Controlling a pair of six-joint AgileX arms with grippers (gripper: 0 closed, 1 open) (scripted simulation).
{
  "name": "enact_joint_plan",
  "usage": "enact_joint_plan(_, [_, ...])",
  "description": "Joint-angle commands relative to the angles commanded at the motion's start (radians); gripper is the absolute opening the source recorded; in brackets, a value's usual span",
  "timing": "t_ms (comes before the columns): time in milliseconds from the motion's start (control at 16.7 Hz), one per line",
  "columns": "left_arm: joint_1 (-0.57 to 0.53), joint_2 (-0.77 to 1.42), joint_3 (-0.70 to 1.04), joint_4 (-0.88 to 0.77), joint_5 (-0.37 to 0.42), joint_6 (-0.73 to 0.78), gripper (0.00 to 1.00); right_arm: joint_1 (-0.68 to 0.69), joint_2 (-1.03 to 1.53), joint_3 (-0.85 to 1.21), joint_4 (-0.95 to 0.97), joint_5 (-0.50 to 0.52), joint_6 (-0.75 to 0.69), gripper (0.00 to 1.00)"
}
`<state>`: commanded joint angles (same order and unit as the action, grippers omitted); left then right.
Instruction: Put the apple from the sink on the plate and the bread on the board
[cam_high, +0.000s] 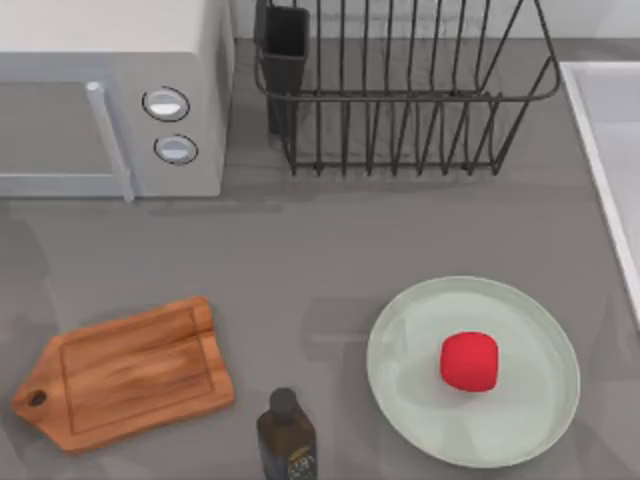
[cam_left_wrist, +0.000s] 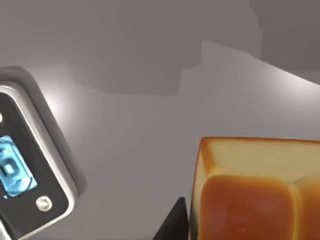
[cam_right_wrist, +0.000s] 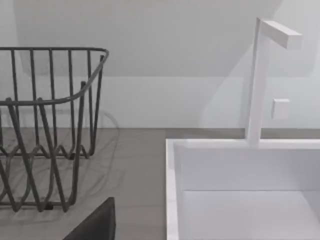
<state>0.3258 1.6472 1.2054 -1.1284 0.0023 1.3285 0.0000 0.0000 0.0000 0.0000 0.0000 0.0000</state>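
The bread (cam_left_wrist: 255, 195) is in the lower right of the left wrist view, grip unclear; overhead, the apple (cam_high: 469, 361) sits on the plate (cam_high: 410, 400).

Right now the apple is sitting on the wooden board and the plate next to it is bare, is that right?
Not quite. In the top view the apple sits on the plate, and it is the wooden board that is bare.

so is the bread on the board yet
No, the board lies bare in the top view, while the bread appears close up in the left wrist view, away from it.
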Motion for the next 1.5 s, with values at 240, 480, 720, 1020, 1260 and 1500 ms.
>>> enact_joint_plan(240, [0.002,0.004,-0.003,0.003,0.000,0.002,0.00,0.000,0.000,0.000,0.000,0.000,0.000,1.00])
enact_joint_plan(480, [-0.050,0.012,-0.004,-0.011,-0.005,-0.092,0.00,0.000,0.000,0.000,0.000,0.000,0.000,1.00])
enact_joint_plan(720, [-0.169,0.013,-0.018,-0.032,-0.013,-0.344,0.00,0.000,0.000,0.000,0.000,0.000,0.000,1.00])
enact_joint_plan(1020, [-0.354,0.014,-0.037,-0.056,-0.028,-0.844,0.00,0.000,0.000,0.000,0.000,0.000,0.000,1.00])
enact_joint_plan(1260, [-0.492,0.009,-0.059,-0.060,-0.033,-1.308,0.00,0.000,0.000,0.000,0.000,0.000,0.000,1.00])
enact_joint_plan(1500, [-0.600,0.001,-0.082,-0.045,-0.033,-1.791,0.00,0.000,0.000,0.000,0.000,0.000,0.000,1.00])
